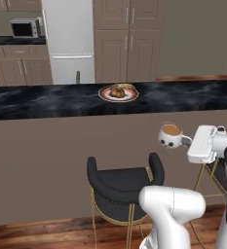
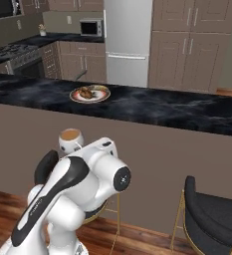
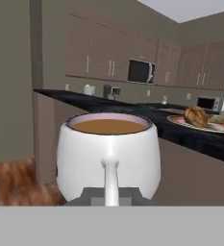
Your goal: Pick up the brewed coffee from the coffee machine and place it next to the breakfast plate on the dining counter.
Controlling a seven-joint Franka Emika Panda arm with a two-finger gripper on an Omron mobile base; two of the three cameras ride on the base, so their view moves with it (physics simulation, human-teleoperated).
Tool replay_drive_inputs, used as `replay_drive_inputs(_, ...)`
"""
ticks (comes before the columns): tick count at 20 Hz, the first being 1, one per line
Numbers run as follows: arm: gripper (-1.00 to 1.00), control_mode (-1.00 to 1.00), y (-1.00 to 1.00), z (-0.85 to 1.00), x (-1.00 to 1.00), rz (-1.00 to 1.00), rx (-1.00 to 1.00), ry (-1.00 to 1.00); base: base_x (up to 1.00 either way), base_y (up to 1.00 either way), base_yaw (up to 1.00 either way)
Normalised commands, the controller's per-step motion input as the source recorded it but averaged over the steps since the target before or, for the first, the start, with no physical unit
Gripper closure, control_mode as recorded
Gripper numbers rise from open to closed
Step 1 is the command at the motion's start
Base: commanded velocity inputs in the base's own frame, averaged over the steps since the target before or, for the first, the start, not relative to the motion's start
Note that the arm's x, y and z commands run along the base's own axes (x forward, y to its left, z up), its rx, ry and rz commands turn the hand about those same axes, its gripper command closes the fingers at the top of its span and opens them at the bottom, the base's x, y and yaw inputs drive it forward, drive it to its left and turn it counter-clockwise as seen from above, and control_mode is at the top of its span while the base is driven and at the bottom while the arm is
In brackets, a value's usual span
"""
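end effector [image 1: 187,141]: clenched on cup handle
brewed coffee [image 1: 170,135]: upright, held in air before taupe panel
breakfast plate [image 1: 118,93]: on dining tabletop [image 1: 47,99], pastries aboard

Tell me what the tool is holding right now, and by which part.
The tool is shut on the small round white spotted cup of brown coffee, gripping it by its side handle.
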Motion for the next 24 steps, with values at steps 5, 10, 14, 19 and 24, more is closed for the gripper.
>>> replay_drive_inputs(5,1.0,-1.0,-0.19,0.35,0.61,0.0,0.01,0.0,0.0,0.0,0.0)
replay_drive_inputs(10,1.0,-1.0,-0.11,0.55,0.51,0.0,0.0,0.0,0.0,0.0,0.0)
replay_drive_inputs(14,1.0,-1.0,0.0,0.64,0.33,0.0,0.0,0.0,0.0,0.0,0.0)
replay_drive_inputs(19,1.0,-1.0,-0.24,0.42,0.54,-0.03,0.01,0.02,0.0,0.0,0.0)
replay_drive_inputs(24,1.0,-1.0,-0.4,0.12,0.79,-0.1,0.0,0.1,0.0,0.0,0.0)
